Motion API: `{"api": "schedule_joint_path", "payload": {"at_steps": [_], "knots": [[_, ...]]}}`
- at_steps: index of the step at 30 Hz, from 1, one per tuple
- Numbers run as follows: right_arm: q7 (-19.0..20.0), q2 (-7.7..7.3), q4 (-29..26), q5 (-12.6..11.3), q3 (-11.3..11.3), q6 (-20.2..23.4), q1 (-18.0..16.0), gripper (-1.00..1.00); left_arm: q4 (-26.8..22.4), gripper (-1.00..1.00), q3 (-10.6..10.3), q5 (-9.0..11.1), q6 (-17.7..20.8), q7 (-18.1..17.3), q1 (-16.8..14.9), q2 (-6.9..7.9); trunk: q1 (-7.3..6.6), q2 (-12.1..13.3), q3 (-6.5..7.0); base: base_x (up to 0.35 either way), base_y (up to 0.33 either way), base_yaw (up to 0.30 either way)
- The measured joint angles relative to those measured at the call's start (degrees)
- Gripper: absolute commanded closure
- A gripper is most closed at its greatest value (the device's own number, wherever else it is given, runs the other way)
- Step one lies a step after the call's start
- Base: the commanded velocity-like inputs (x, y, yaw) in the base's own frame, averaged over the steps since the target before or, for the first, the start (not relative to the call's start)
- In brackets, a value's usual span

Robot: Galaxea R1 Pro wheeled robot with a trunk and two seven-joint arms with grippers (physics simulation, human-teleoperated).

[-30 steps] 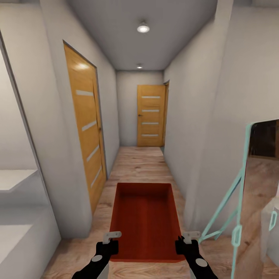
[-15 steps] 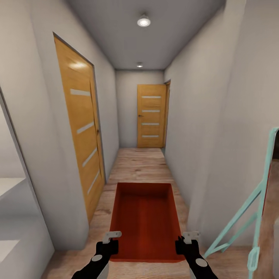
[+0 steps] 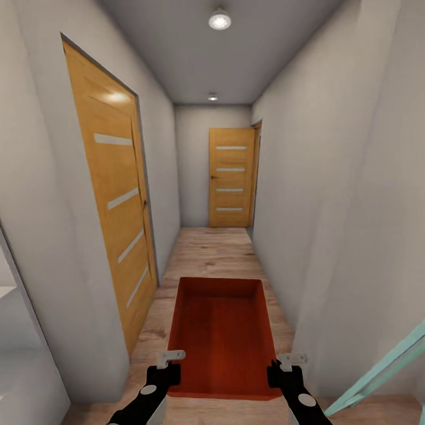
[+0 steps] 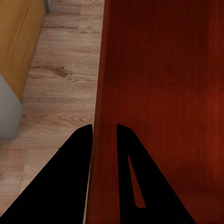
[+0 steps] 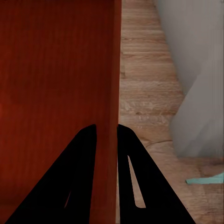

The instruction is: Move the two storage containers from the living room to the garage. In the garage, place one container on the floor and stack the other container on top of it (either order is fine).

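Setting: a narrow corridor with grey-white walls, a light wood plank floor (image 3: 206,254), a slatted wooden door on the left wall (image 3: 115,195) and a second wooden door at the far end (image 3: 230,177).

Object carried: one orange-red, rectangular, open-topped storage container with thin plain walls (image 3: 221,333) is held level above the planks, long axis pointing down the corridor, between the two arms.

Left hand (image 4: 105,135): closed to a narrow gap on the container's left side wall, one finger outside and one inside, as seen in the left wrist view.

Right hand (image 5: 107,133): likewise pinched on the right side wall, the wall lying between both fingers.

Nearby obstacle: a pale turquoise frame (image 3: 383,369) is seen low at the right, beside the wall corner.

Step in hand: transport toward the garage is judged to be under way; nothing has been set down yet.

Advice: both pinches should be kept firm and level, the base driven centrally, and clearance from walls and door frames preserved so that the thin walls are not twisted.
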Motion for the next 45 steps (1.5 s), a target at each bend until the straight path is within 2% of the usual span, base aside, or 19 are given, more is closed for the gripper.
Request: {"api": "schedule_joint_path", "payload": {"at_steps": [45], "knots": [[0.06,0.00,0.00,0.07,-0.09,-0.01,0.00,1.00,-0.02,1.00,-0.01,0.00,0.01,0.06,0.01,-0.03,0.00,0.00,0.00,0.328,0.000,0.000]]}}
